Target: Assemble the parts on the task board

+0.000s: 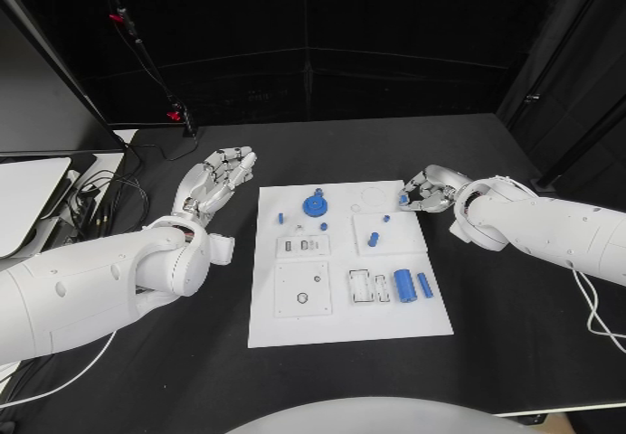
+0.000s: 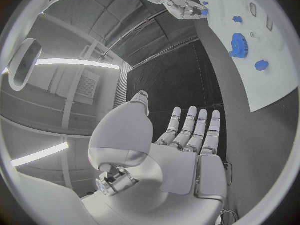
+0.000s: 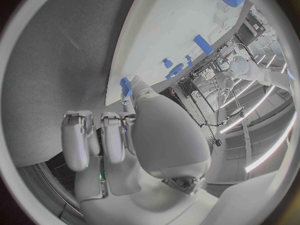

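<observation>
The white task board [image 1: 342, 312] lies in the middle of the black table. On it are a blue gear [image 1: 315, 204], small blue pegs [image 1: 374, 240] and two blue cylinders [image 1: 404, 286] by the slots. My right hand [image 1: 428, 190] sits at the board's far right corner, its fingers curled, pinching a small blue part [image 3: 125, 86] between thumb and a fingertip. My left hand [image 1: 219, 181] lies over the table left of the board with its fingers [image 2: 194, 130] stretched out straight and nothing in it. The left wrist view also shows the gear [image 2: 238, 45] and the right hand [image 2: 184, 6].
Cables [image 1: 98, 194] and a white device [image 1: 26, 194] lie at the table's left edge. A stand with a red clip [image 1: 174, 115] rises at the back left. Bare black table lies around the board on all sides.
</observation>
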